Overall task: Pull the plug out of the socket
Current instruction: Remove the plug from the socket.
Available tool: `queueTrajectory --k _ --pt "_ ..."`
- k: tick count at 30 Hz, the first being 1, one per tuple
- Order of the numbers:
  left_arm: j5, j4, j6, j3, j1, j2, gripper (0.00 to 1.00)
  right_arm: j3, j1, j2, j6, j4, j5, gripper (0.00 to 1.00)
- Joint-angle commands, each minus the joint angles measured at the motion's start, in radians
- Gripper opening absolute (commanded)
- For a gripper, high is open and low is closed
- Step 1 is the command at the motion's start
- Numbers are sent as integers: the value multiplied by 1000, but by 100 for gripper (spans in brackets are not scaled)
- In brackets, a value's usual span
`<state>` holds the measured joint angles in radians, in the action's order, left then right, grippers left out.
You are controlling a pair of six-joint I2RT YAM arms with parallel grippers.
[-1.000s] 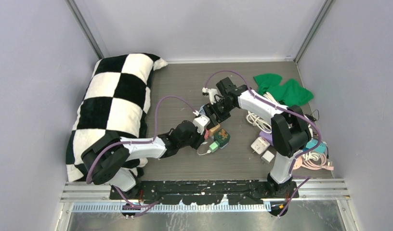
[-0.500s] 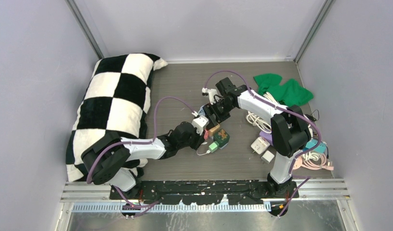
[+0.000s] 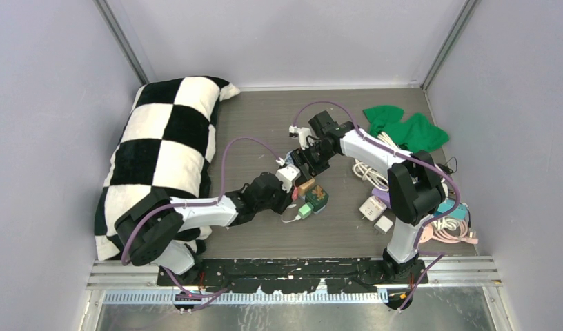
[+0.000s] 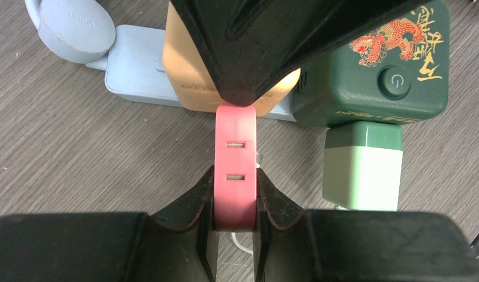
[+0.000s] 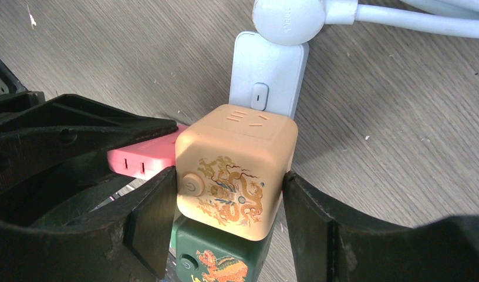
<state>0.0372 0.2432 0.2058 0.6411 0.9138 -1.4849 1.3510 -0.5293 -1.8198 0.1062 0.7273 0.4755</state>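
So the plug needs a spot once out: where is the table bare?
The table is bare at the far side, between the pillow and the green cloth, and along the near edge below the green cube. The right side is crowded with chargers and cables.
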Motion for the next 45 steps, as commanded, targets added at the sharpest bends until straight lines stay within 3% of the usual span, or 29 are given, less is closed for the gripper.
queueTrajectory --k 1,6,17,30,40,45 --pt "9 218 40 -65 -10 -18 0 1 -6 -35 43 23 -75 20" --pt "-2 250 53 -79 -10 -75 0 2 -7 -35 44 26 -77 20" --pt "18 64 -25 12 -10 77 0 4 -9 -39 46 28 -81 20" --pt "-20 195 7 -70 -10 -52 0 9 -11 -51 49 33 -86 20" --pt "-14 32 -77 31 -10 84 0 9 -12 -50 50 35 -87 20" --pt "-14 90 -58 -14 -10 61 0 7 -12 -46 53 34 -90 20"
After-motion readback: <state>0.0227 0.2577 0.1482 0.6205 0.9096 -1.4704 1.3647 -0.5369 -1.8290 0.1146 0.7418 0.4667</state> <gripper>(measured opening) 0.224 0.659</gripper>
